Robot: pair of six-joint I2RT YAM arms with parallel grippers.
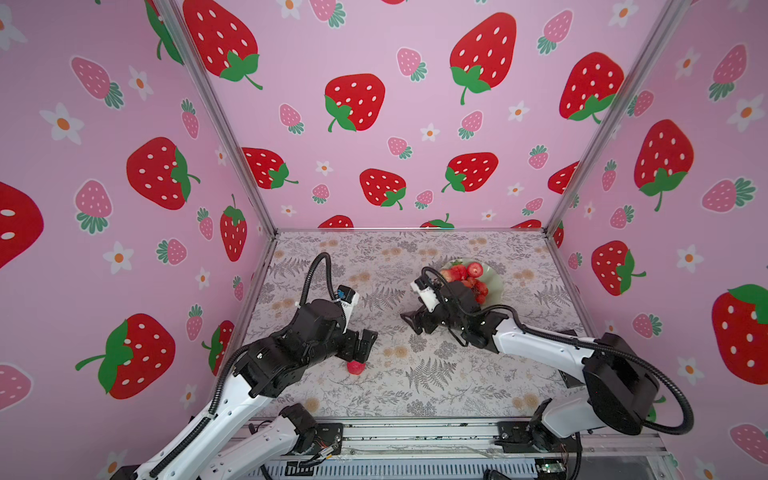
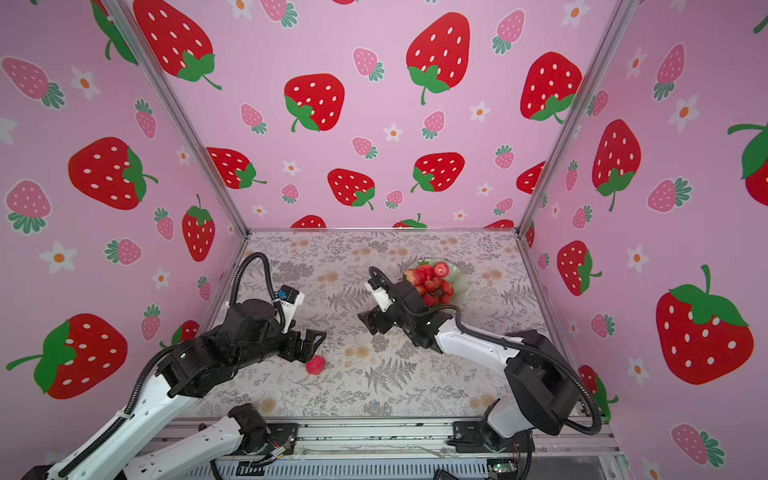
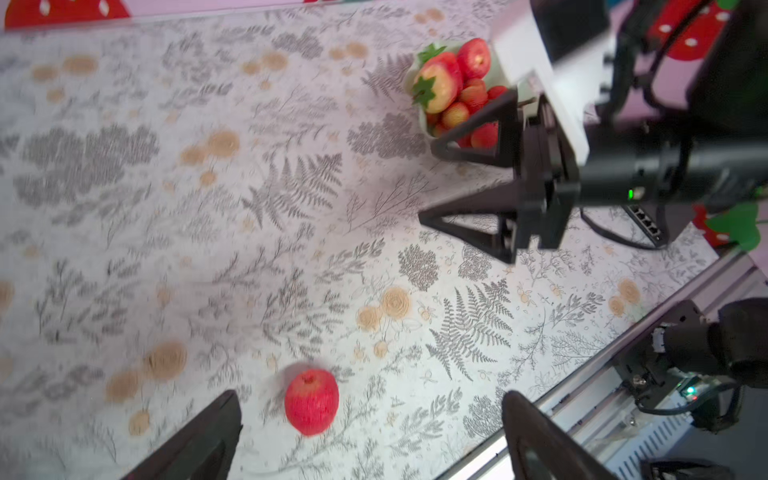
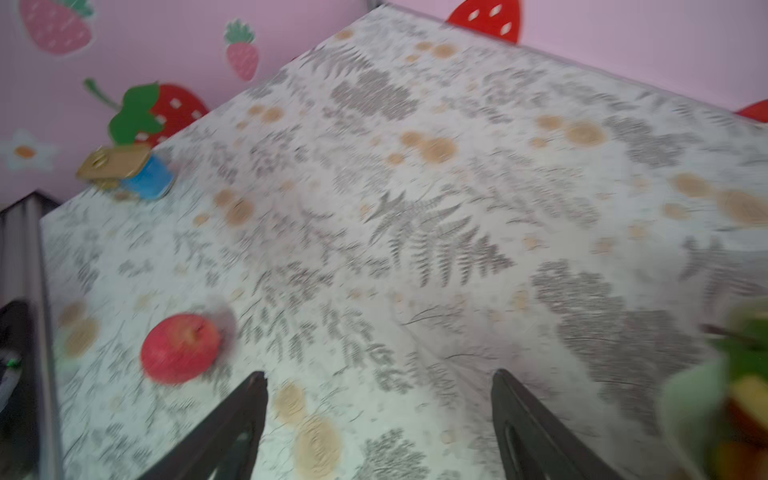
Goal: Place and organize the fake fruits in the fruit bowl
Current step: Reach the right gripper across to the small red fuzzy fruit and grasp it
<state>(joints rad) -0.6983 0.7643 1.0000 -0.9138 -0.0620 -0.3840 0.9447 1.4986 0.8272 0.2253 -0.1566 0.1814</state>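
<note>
Fake fruits [image 1: 468, 277] are heaped in the fruit bowl [image 1: 496, 277], which sits on the table [image 1: 415, 386] toward its far right side in both top views. The left wrist view shows the heap best. Two strawberries [image 3: 438, 85] with green leaf caps lie on one side, with a round red fruit [image 3: 474, 58] beside them. The berry bunch [image 3: 471, 106] fills the rest, partly hidden behind a finger of the right gripper [image 3: 428, 183].

One fruit is not in the bowl: the loose red fruit [image 1: 356, 367] lies on the table well apart from the bowl, toward the near left. The left gripper [image 1: 365, 345] hangs high above it with its jaws spread wide. In the left wrist view the loose red fruit sits on the table between the two fingers [image 3: 199, 440], nearer one than the other and touching neither.

The right gripper is just beside the bowl and points toward the middle of the table, its jaws wide apart and holding nothing. The right wrist view shows bare table between its fingers, with the loose red fruit off to one side and the blurred edge of the bowl on the other. In both top views the right arm [image 1: 536, 340] covers the near edge of the bowl
</note>
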